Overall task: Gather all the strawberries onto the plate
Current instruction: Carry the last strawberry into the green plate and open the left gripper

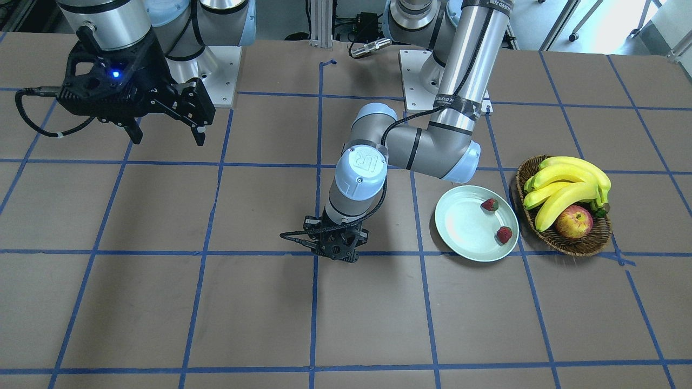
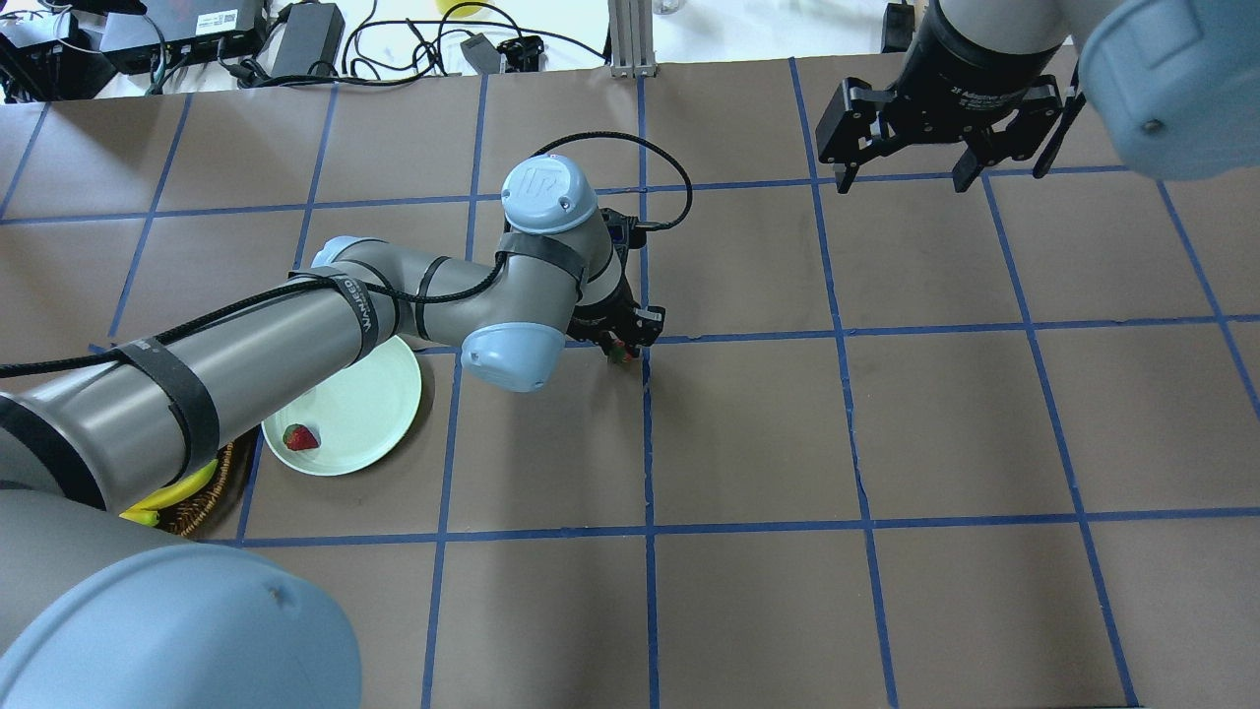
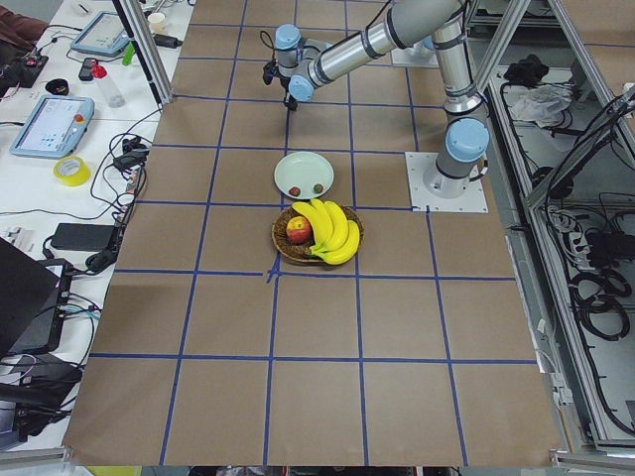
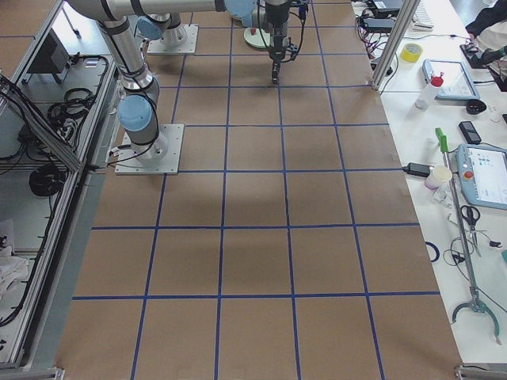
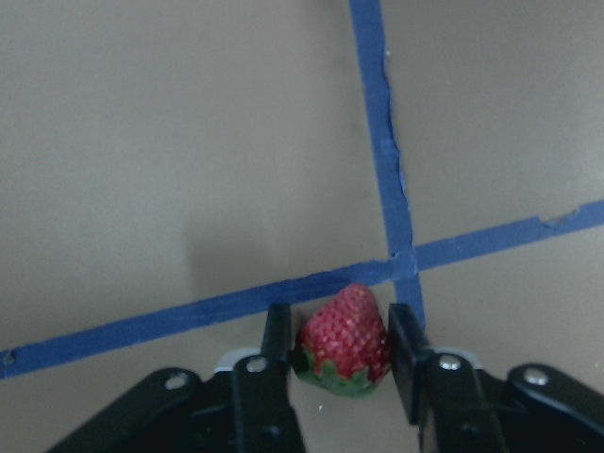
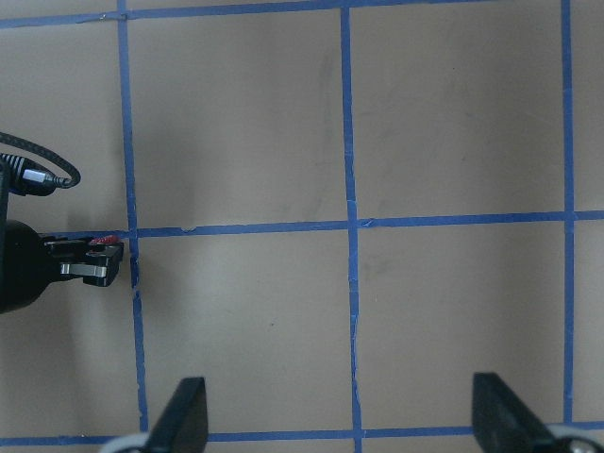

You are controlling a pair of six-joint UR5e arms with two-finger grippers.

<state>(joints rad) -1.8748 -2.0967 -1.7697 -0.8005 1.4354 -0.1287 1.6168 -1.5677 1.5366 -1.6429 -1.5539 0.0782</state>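
Observation:
My left gripper (image 5: 342, 319) is shut on a red strawberry (image 5: 346, 342) with a green cap, low over a blue tape crossing near the table's middle. It also shows in the overhead view (image 2: 622, 350). The mint-green plate (image 1: 465, 224) lies a little to my left of it and holds two strawberries (image 1: 490, 205) (image 1: 504, 234). In the overhead view the plate (image 2: 359, 399) shows one strawberry (image 2: 300, 437); my arm hides the other. My right gripper (image 1: 165, 135) is open and empty, high above the table, far from the plate.
A brown wicker basket (image 1: 565, 244) with bananas (image 1: 567, 186) and a red-yellow apple (image 1: 573, 221) stands right beside the plate, on the side away from my left gripper. Blue tape lines grid the brown table (image 1: 162, 302).

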